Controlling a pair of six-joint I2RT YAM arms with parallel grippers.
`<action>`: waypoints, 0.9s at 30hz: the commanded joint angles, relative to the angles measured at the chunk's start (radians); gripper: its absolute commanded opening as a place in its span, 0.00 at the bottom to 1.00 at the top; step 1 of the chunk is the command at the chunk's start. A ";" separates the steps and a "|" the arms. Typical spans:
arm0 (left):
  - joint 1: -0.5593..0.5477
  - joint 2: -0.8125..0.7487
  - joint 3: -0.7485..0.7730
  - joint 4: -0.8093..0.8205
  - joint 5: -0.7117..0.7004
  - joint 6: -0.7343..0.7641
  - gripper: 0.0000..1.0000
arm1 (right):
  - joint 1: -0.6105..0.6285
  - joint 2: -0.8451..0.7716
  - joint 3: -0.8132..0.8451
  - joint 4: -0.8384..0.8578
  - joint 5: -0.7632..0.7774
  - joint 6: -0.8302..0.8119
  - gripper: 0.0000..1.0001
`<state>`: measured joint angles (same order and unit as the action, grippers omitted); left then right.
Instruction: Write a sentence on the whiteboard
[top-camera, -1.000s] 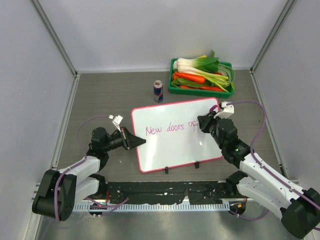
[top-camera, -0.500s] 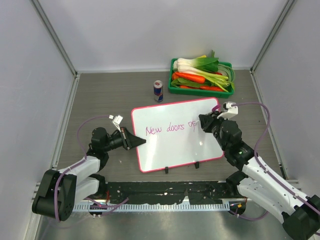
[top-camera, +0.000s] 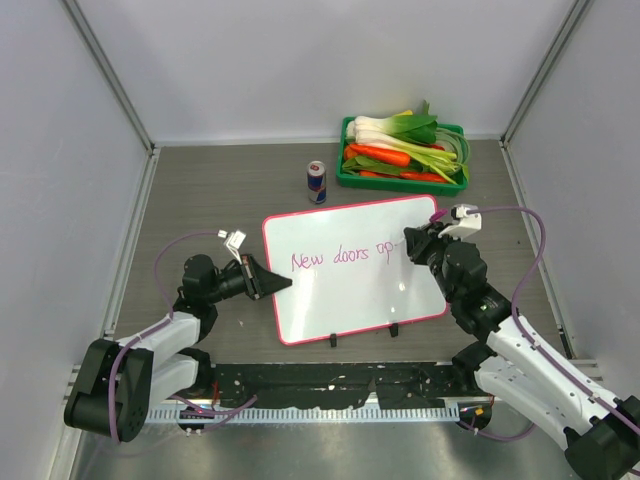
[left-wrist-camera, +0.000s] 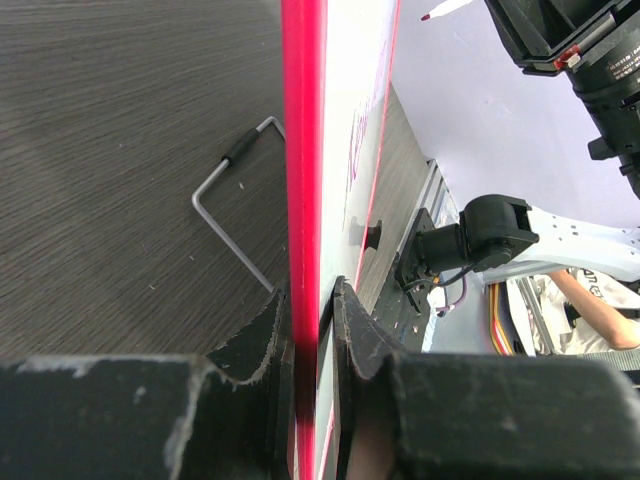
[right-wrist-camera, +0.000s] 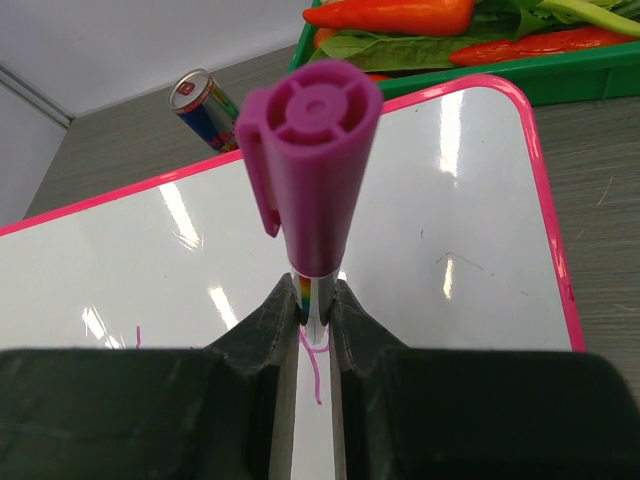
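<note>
Grey wood-grain table (top-camera: 200, 190) fills the top view, walled by pale panels. The whiteboard (top-camera: 350, 300) lies at its middle, turned slightly, feet toward the arms. The sentence (top-camera: 340, 258) reads "New doors op" so far. Your left gripper (top-camera: 285, 284) meets the board's left frame. Your right gripper (top-camera: 411, 245) sits over the board at the end of the writing. A drink can (top-camera: 317, 182) and a green crate (top-camera: 352, 182) of vegetables stand behind the board, apart from it.

From the left wrist you see the board edge-on, its red frame pinched between the two jaws. A bent wire leg (left-wrist-camera: 228, 205) shows behind it. That clamp helps steady the board. If it slips, writing pressure could push the board and skew the line.

From the right wrist, the jaws are closed on a purple marker (right-wrist-camera: 312, 120), cap end toward the camera. A fresh pink stroke shows on the white just below them. The tip itself is hidden, so you cannot tell whether it touches.

Judging ahead, too little pressure would leave gaps in the stroke. Too much could drive the marker up through the jaws. Several letters remain and the right frame is near, so wide spacing could run the word off the board.
</note>
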<state>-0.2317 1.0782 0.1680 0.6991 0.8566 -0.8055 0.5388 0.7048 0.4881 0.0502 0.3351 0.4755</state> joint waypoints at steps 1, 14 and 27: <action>-0.008 0.017 0.007 -0.041 -0.064 0.109 0.00 | -0.008 0.010 0.032 0.048 0.019 -0.023 0.01; -0.008 0.020 0.008 -0.039 -0.057 0.109 0.00 | -0.008 0.025 0.020 0.082 0.002 -0.046 0.01; -0.006 0.025 0.008 -0.035 -0.057 0.108 0.00 | -0.008 0.082 0.004 0.106 0.021 -0.034 0.01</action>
<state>-0.2317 1.0840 0.1684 0.7013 0.8574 -0.8059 0.5343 0.7792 0.4877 0.1001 0.3244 0.4465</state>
